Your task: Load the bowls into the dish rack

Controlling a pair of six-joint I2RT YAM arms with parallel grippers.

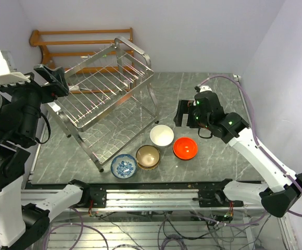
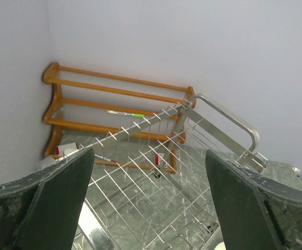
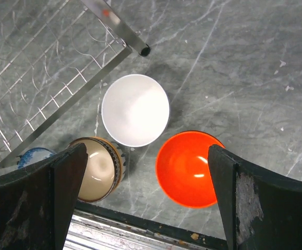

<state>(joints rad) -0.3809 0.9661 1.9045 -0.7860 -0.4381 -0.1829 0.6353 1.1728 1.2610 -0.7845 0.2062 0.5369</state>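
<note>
Right gripper (image 1: 184, 115) is seen from above, hung over the grey marbled table (image 1: 203, 86) just behind the bowls and clear of them; the spread of its jaws is hard to judge from this angle. The left gripper (image 1: 54, 79) is held at the far left edge of the dish rack (image 1: 107, 88), level with the upper tier. All four bowls are set on the table at the rack's near right corner, outside it: the white bowl (image 1: 162, 135) close to a rack leg, the orange-red bowl (image 1: 185, 148) to its right, the tan-brown bowl (image 1: 148, 156) in front, and the blue-and-white bowl (image 1: 124, 165) just beside that one. A wooden slatted rack (image 1: 78, 39) is placed against the back wall.

From the left wrist, the left gripper (image 2: 148, 208) is shown spread wide — its two dark fingers (image 2: 52, 203) are parted, with nothing gripped. The dish rack's wires and tubular frame (image 2: 218, 117) are seen below and ahead, with the wooden slatted rack (image 2: 114, 91) beyond.

From the right wrist, the right gripper (image 3: 146, 208) is likewise fully parted and nothing is held; its fingers (image 3: 260, 203) are raised above the bowls. The white bowl (image 3: 135, 109), orange-red bowl (image 3: 190, 167) and tan-brown bowl (image 3: 96, 169) are framed between them, the blue-and-white bowl (image 3: 35, 156) is partly hidden behind the left finger, and the dish rack (image 3: 47, 67) is seen at upper left.
</note>
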